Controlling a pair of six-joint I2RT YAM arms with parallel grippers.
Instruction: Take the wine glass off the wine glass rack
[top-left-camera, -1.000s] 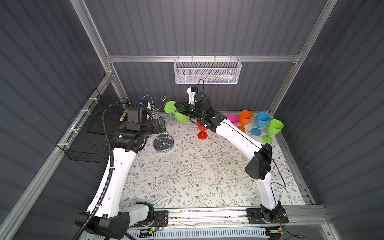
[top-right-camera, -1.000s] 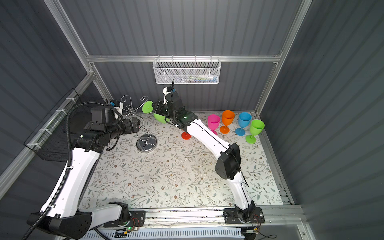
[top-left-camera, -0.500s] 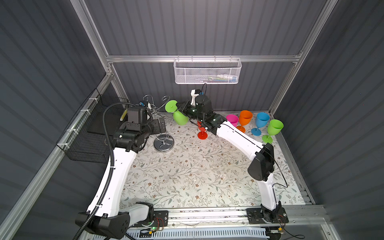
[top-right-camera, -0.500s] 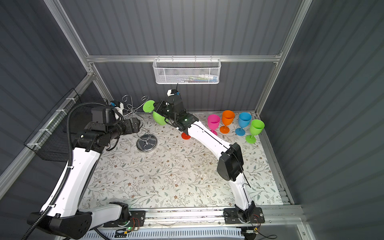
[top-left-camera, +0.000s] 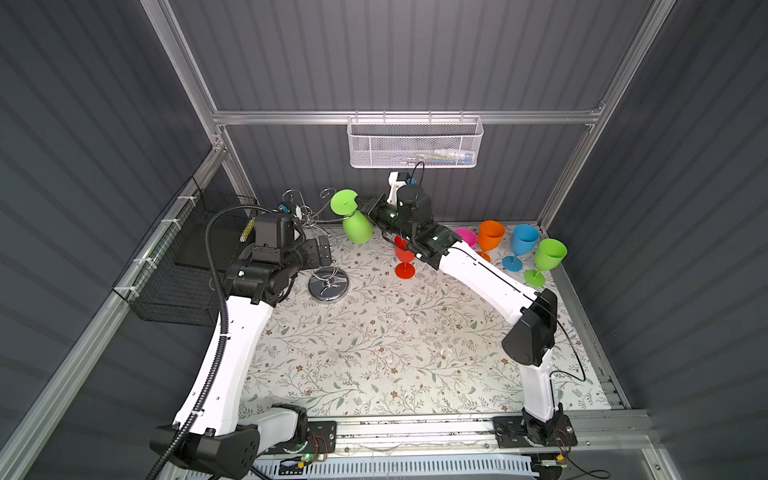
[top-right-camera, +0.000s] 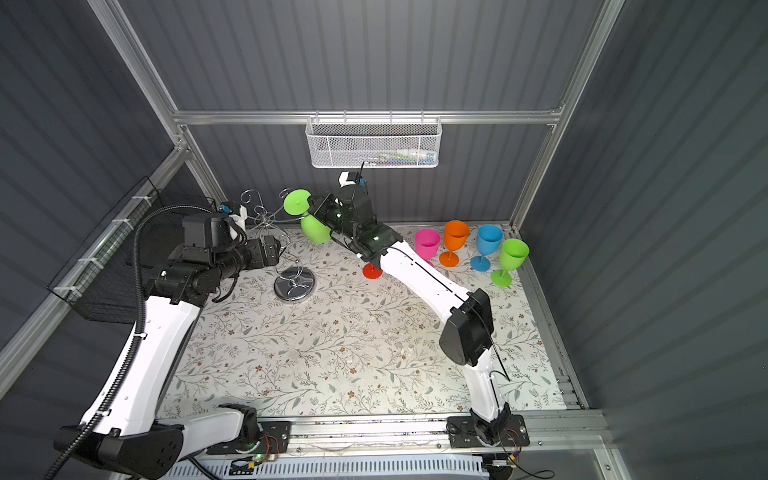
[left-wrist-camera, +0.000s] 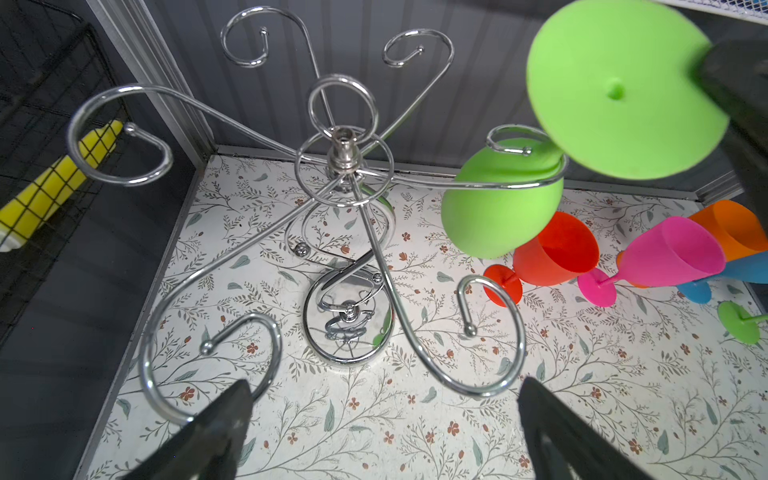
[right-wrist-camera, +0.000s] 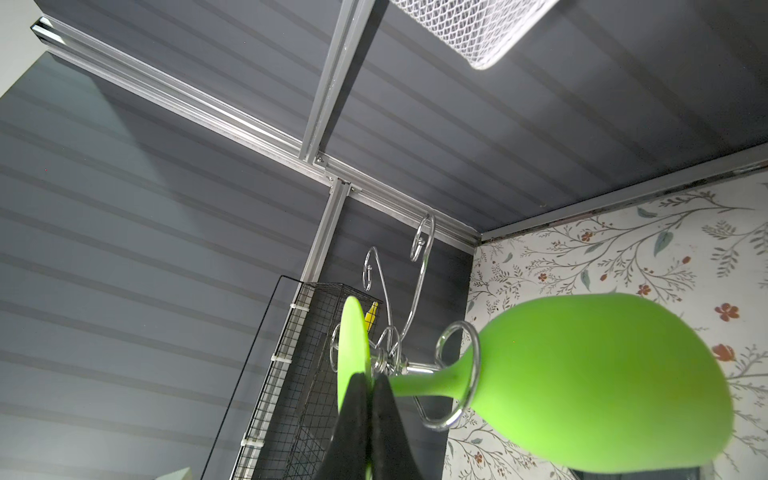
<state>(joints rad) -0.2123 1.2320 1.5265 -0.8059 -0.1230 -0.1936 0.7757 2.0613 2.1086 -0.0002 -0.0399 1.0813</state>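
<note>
The floral-patterned counter (top-left-camera: 374, 353) carries the tall chrome wire wine glass rack (top-left-camera: 328, 286) near its back-left corner. The lime-green plastic wine glass (right-wrist-camera: 582, 374) hangs inverted and tilted, its stem ringed by one scroll arm. The right fingers (right-wrist-camera: 357, 415) pinch its foot. The left fingers (left-wrist-camera: 224, 419) stand wide and empty near the rack. This looks like mid-hanging: the next move should let go of the foot and leave the glass on the scroll arm.

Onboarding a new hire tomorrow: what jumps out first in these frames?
The lime-green wine glass hanging upside down from a scroll arm of the chrome wine glass rack at back left, the right gripper shut on its foot. Then, upright at back right: pink glass, orange glass, blue glass, green glass; a red glass nearer the middle.
</note>
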